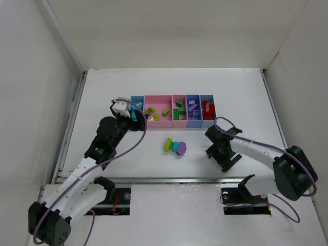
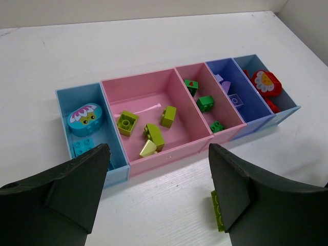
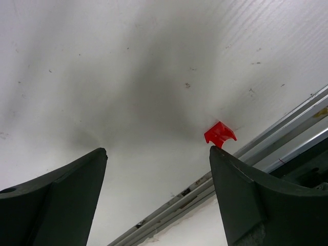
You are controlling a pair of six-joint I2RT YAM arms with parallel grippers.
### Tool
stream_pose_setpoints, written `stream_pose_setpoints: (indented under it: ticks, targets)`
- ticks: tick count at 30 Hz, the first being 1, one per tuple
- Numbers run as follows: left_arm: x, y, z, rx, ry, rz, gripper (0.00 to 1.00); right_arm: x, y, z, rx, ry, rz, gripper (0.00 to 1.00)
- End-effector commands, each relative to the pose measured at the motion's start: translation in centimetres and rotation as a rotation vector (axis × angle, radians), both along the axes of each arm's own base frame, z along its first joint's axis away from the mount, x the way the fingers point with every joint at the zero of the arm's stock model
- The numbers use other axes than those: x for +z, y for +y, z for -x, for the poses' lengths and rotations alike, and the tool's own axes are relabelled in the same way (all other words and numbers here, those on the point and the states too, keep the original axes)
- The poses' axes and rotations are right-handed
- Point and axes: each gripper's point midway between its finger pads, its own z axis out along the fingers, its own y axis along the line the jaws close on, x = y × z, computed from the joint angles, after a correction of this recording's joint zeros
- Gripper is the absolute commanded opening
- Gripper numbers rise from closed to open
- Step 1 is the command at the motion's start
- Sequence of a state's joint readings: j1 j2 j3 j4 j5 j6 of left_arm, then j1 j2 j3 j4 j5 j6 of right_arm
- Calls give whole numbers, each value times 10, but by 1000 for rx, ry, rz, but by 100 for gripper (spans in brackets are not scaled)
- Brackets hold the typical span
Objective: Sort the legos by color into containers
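The containers (image 1: 173, 110) stand in a row at mid-table, also in the left wrist view (image 2: 154, 159). The light blue bin holds cyan legos (image 2: 84, 119), the wide pink lime ones (image 2: 154, 134), the narrow pink green ones (image 2: 206, 103), the purple-blue purple ones (image 2: 234, 99), the far light blue red ones (image 2: 265, 82). Loose lime, cyan and purple legos (image 1: 175, 146) lie in front of the bins. My left gripper (image 1: 132, 117) hovers open and empty at the row's left end (image 2: 159, 195). My right gripper (image 1: 221, 159) is open and empty (image 3: 156, 151) low over the table, a small red lego (image 3: 220, 134) just past its right fingertip.
A metal rail (image 3: 266, 143) runs along the table's near edge, just on the near side of the red lego. A lime brick (image 2: 218, 210) lies partly hidden by my left gripper's right finger. White walls enclose the table on three sides.
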State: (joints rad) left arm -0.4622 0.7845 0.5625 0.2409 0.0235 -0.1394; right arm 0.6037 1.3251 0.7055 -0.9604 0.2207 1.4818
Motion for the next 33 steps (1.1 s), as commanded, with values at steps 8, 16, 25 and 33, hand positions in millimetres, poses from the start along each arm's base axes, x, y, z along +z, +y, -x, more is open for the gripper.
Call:
stream_pose_setpoints:
  ticks: [8,16,25,33]
  targets:
    - [17,3,-3,17,-42,11,76,41,-5,-26,39,-131,107,88]
    - [17,3,-3,17,-42,11,76,19,11,19,-305,-130,-213,89]
    - [14,4,-3,17,-33,7,76,28,-17,11,-640,-289,-233,66]
    - [17,4,0,6,-41,-10,76,29,-16,-4,-550,-247,-84,65]
